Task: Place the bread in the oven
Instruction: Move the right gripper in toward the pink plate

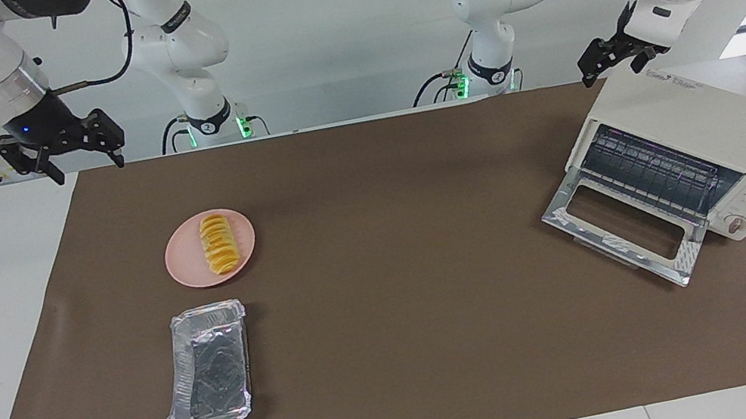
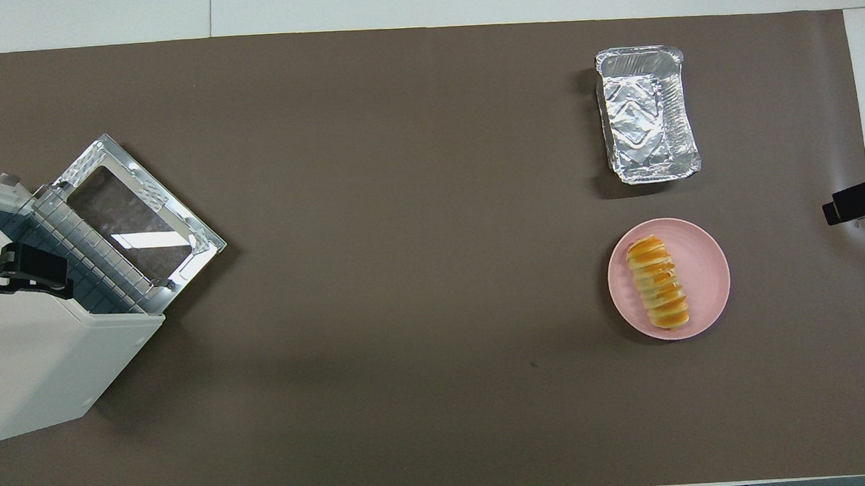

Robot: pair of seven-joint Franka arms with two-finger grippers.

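Note:
The bread [image 1: 219, 243], a ridged yellow-orange loaf, lies on a round pink plate [image 1: 186, 261] toward the right arm's end of the table; it also shows in the overhead view [image 2: 657, 283]. The cream-white oven [image 1: 703, 120] stands toward the left arm's end, its glass door [image 1: 623, 227] dropped open and the wire rack [image 1: 650, 172] showing. My right gripper [image 1: 87, 166] hangs open and empty in the air high over the right arm's end of the table, well apart from the plate. My left gripper [image 1: 613, 72] hangs open and empty over the oven's top.
An empty silver foil tray [image 1: 209, 365] lies farther from the robots than the plate, close beside it; it also shows in the overhead view [image 2: 646, 113]. A brown mat [image 1: 404, 296] covers the table between plate and oven.

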